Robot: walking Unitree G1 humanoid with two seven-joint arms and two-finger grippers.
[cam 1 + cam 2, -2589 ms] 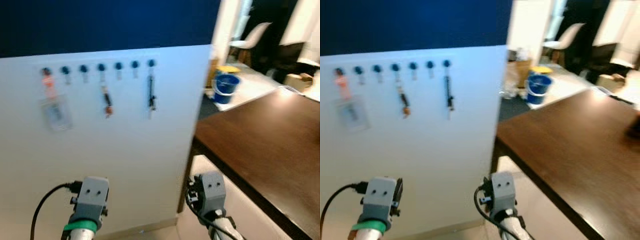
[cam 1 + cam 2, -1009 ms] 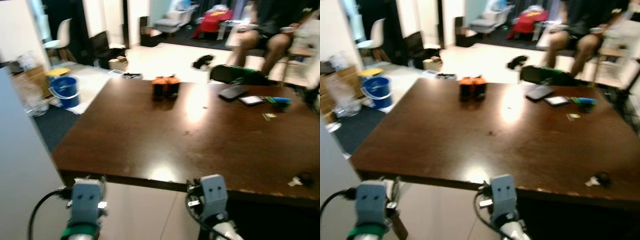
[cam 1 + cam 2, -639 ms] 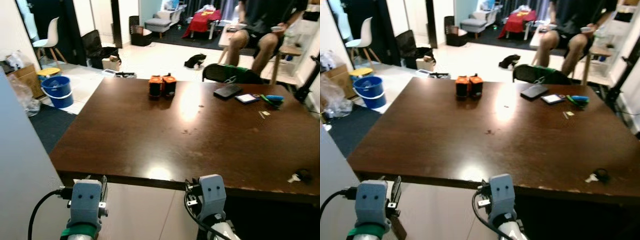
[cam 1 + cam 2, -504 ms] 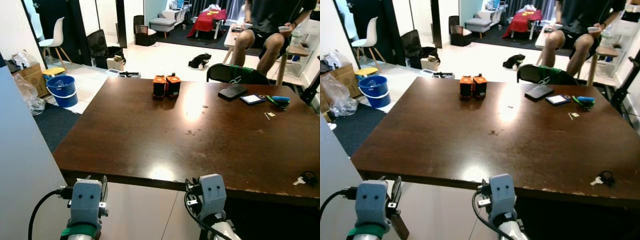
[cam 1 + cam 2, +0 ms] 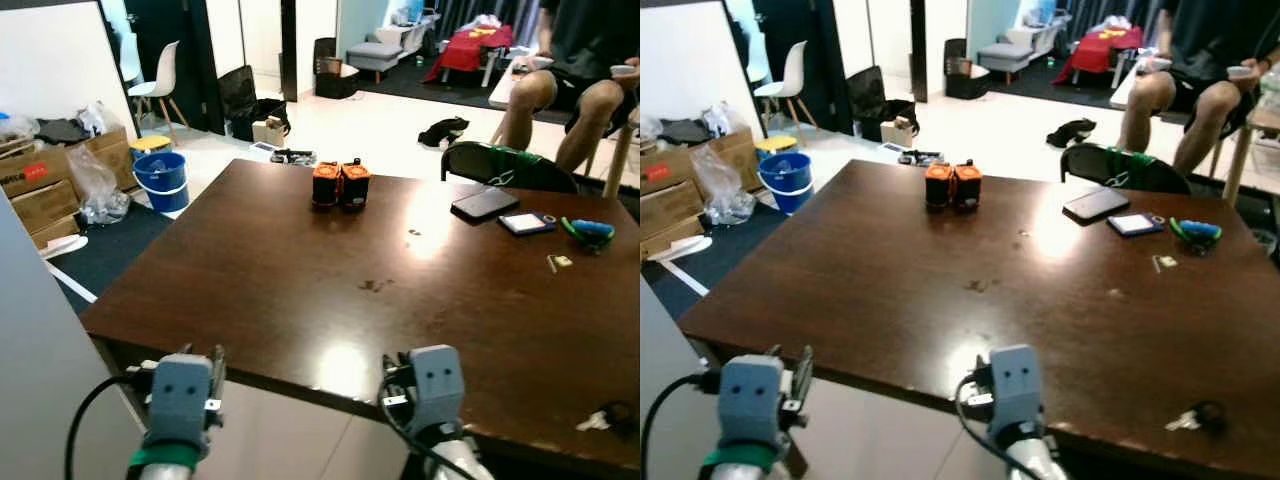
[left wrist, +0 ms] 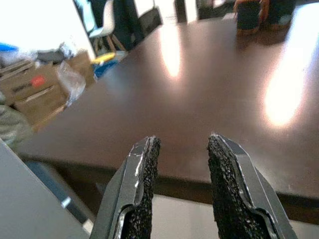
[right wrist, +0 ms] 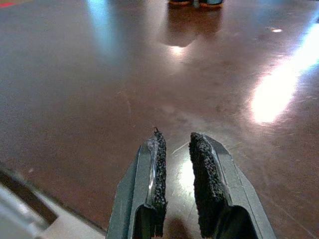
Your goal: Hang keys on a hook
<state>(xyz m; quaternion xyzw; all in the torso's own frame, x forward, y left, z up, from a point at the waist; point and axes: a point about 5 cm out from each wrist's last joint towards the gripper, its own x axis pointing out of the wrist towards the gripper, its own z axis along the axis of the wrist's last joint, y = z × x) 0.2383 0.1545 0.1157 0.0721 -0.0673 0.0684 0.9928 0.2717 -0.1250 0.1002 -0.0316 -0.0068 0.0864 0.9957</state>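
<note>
A small bunch of keys (image 5: 1195, 417) with a dark fob lies near the front right edge of the dark brown table (image 5: 300, 300). Both arms are held low in front of the table's near edge. In the left wrist view my left gripper (image 6: 179, 144) is open with nothing between its fingers, pointing over the table's near edge. My right gripper (image 7: 174, 137) hovers just above the tabletop, its fingers a narrow gap apart and empty. The keys lie well to the right of both. A plain white panel (image 5: 35, 380) stands at my left.
Two orange-and-black blocks (image 5: 341, 184) stand at the table's far side. A phone (image 5: 484, 204) and small items lie at the far right. A person (image 5: 560, 60) sits beyond the table. A blue bucket (image 5: 163, 181) and cardboard boxes (image 5: 40, 180) are on the floor to the left.
The camera has swung from the white board with hooks to the table, then shifted further, so the keys now sit lower right. Both arms have moved too.
</note>
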